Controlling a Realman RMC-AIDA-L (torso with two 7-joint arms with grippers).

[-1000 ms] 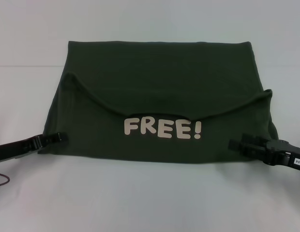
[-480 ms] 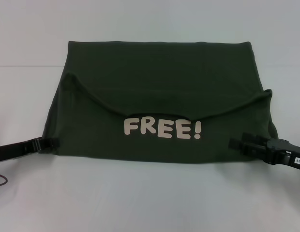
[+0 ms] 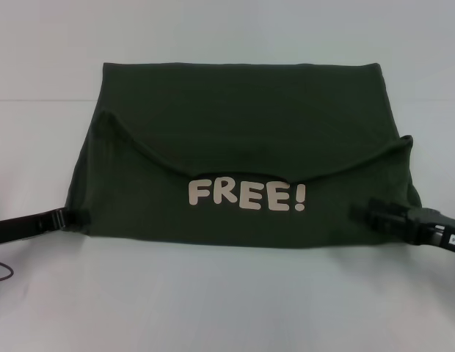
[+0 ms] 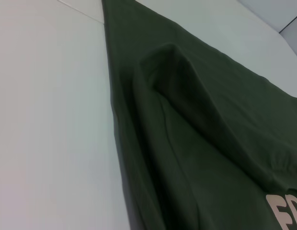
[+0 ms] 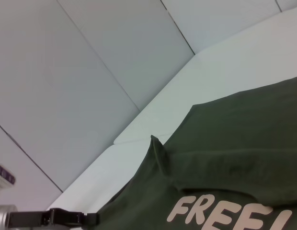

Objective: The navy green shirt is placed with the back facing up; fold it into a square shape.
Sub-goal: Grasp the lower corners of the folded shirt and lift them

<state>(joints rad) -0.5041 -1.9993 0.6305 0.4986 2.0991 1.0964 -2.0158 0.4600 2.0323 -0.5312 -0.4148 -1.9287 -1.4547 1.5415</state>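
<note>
Spread wide across the white tabletop (image 3: 227,308): the navy green shirt (image 3: 242,117), already doubled, long axis running left to right, cream "FREE!" lettering (image 3: 246,196) showing on the near layer. Left gripper (image 3: 75,218) low at the near-left corner, touching the edge; right gripper (image 3: 363,213) at the near-right edge, over cloth. Shirt lying between the two, each arm equally close to its own side. Fingers' state: cannot tell for either. Both wrist views reveal the raised fold ridge (image 4: 167,52); right wrist view alone catches the left gripper across the cloth.
</note>
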